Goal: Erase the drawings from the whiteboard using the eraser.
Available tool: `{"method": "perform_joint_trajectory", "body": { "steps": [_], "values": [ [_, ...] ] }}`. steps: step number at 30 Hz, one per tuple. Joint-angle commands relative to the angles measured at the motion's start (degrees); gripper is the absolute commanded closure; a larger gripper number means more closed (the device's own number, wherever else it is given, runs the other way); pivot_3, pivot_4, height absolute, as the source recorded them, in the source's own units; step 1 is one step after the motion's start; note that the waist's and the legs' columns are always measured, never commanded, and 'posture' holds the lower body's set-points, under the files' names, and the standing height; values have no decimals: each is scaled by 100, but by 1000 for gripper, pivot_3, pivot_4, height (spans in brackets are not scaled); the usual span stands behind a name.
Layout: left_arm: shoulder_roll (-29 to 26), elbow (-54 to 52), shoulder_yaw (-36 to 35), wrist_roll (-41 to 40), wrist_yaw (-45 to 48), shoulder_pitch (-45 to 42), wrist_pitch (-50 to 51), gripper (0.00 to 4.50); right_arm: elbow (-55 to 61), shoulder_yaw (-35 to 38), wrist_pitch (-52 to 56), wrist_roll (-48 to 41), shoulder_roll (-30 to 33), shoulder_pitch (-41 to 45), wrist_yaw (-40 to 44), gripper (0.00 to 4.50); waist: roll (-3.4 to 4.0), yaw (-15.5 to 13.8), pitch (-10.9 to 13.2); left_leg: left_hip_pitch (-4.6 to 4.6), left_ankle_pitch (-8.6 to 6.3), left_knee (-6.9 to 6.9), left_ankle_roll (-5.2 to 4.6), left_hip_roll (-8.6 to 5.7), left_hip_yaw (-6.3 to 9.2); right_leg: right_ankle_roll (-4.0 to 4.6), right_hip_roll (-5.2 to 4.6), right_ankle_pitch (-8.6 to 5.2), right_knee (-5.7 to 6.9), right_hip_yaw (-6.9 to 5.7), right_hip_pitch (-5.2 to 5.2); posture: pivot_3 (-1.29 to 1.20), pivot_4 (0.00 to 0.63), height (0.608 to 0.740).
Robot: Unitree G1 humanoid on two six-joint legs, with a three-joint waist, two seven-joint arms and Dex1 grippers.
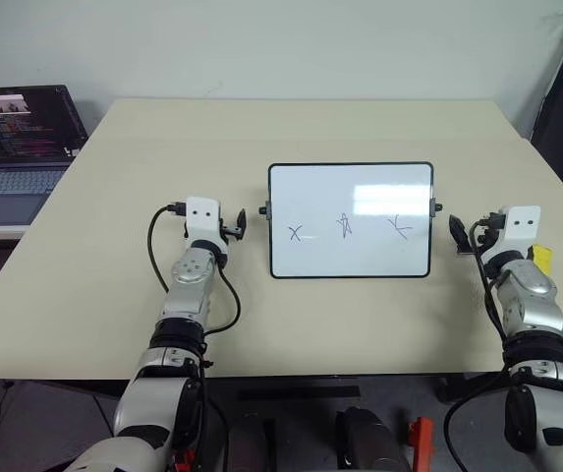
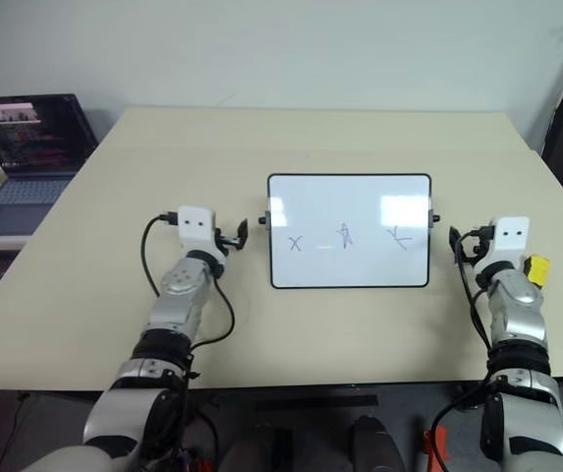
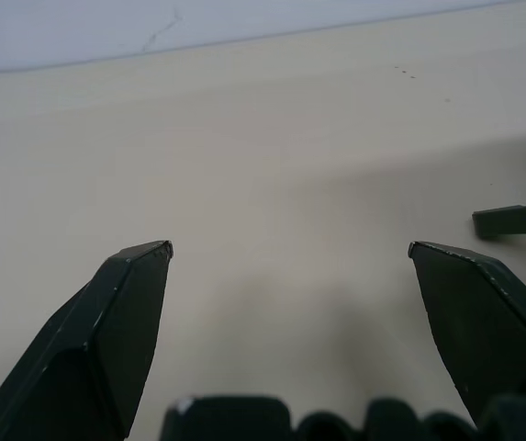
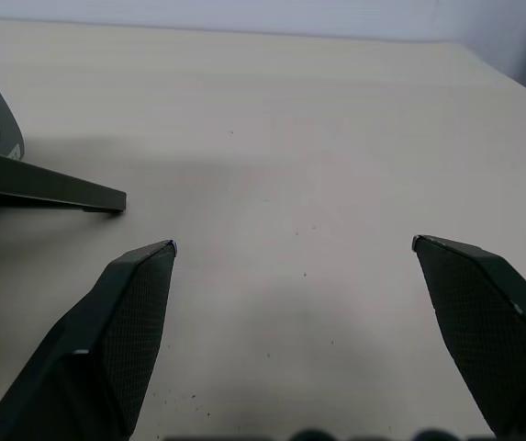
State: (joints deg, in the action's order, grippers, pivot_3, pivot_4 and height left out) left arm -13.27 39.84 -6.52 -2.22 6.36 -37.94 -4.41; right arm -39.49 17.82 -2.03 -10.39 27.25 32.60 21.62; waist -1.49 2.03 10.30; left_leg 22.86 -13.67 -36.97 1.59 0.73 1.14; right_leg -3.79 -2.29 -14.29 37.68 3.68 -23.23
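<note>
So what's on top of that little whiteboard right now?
On the whiteboard are three dark-blue drawings in a row: an x, a star-like mark, a cross-like mark. Nothing else lies on it. The table beneath it is bare.

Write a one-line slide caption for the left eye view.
Open left gripper and right gripper flank the whiteboard, its three drawings unerased; eraser beside the right wrist.

light: bright, even | glare: whiteboard [image 1: 350,220] | shadows: soft | focus: sharp
</note>
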Motion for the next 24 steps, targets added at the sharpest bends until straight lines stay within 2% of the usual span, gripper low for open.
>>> {"method": "perform_joint_trajectory", "body": {
  "steps": [1, 7, 12, 16, 24],
  "values": [
    [-1, -205, 39, 42, 5, -121, -150, 0, 73, -25, -86, -36, 115, 133, 97, 16, 0, 0, 0, 0, 0, 0, 0, 0, 0, 0, 0, 0, 0, 0, 0, 0, 150, 740],
    [-6, -172, 65, 50, 11, -182, -133, 0, -207, -3, -205, -28, 220, 297, 114, 16, 0, -5, 0, 1, 0, 0, 0, 0, 0, 0, 0, 0, 0, -1, 0, 0, 150, 740],
    [-220, -149, -29, -101, 372, -131, -156, 0, -90, 46, -191, -90, 351, 193, 142, 16, 0, -1, 0, 0, 0, 0, 0, 0, 0, 0, 0, 0, 0, -1, 0, 0, 150, 740],
    [-447, -437, -270, -635, 1204, -44, -289, 0, -7, 299, -174, -227, 547, -93, 54, 16, 0, -10, 0, 1, 0, 0, 0, 0, 0, 0, 0, 0, -1, -1, 0, 0, 150, 740],
    [-1154, -2136, -84, -1522, 3003, 31, 1115, 0, 590, 616, 222, -530, 677, -397, -45, 16, 0, 33, 0, 0, 0, -1, 0, 1, 1, 0, 1, 0, 3, -1, 1, 0, 150, 740]
  ]
}}
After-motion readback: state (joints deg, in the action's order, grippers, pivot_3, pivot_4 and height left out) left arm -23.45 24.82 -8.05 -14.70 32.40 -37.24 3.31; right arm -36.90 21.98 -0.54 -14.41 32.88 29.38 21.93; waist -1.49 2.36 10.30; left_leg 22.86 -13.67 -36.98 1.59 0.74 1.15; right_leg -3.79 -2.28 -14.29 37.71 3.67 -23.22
